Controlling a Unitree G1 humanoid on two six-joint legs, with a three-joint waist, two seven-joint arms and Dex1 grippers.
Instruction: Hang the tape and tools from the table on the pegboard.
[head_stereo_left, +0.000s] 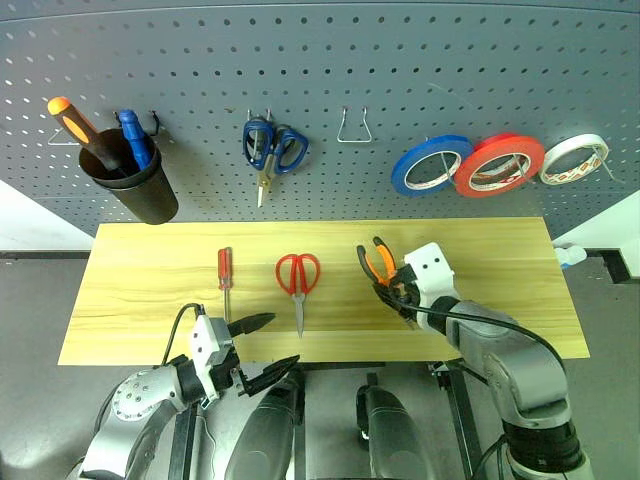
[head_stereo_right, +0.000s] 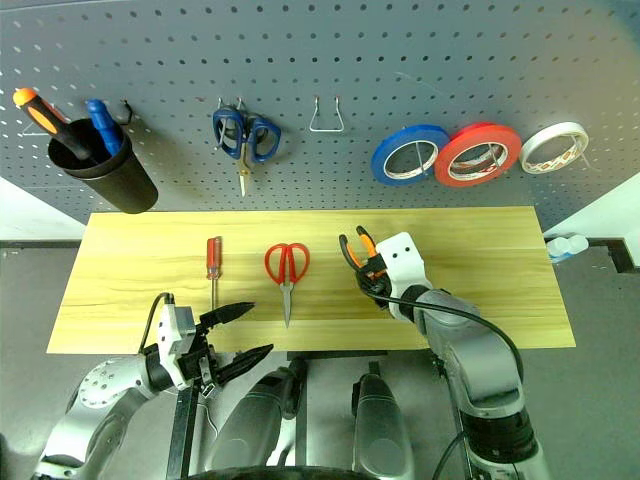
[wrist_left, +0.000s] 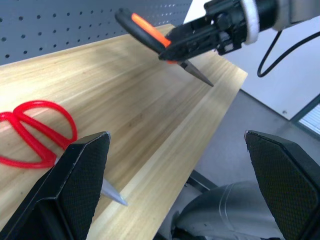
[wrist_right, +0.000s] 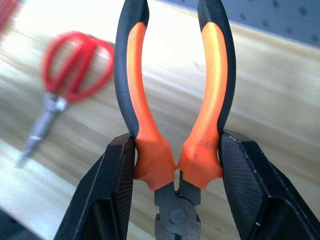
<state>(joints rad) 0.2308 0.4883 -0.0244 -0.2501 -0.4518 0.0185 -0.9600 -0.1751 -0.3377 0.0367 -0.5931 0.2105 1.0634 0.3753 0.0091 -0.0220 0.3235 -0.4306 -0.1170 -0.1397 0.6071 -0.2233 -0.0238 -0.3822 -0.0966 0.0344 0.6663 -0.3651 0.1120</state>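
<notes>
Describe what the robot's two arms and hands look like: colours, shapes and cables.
Both arms are silver-grey metal with rounded joints. Each hand has a white block at the wrist and two black, pointed, wedge-shaped fingers: left hand, right hand. A black cable loops along each forearm.

I am holding the pliers (wrist_right: 172, 150) in my right hand (head_stereo_left: 398, 283), its fingers pinching the base of the orange-and-black handles, which are pointing up toward the pegboard (head_stereo_left: 330, 70) while the steel nose is angling down, clear of the counter (head_stereo_left: 150, 300). The red-handled scissors (head_stereo_left: 298, 278) are lying flat on the counter left of the pliers, blades closed and pointing at the near edge. The small red-handled screwdriver (head_stereo_left: 225, 272) is lying further left, shaft toward the near edge. The red tape (head_stereo_left: 498, 164) is already hanging on the pegboard, between a blue roll and a white roll.
</notes>
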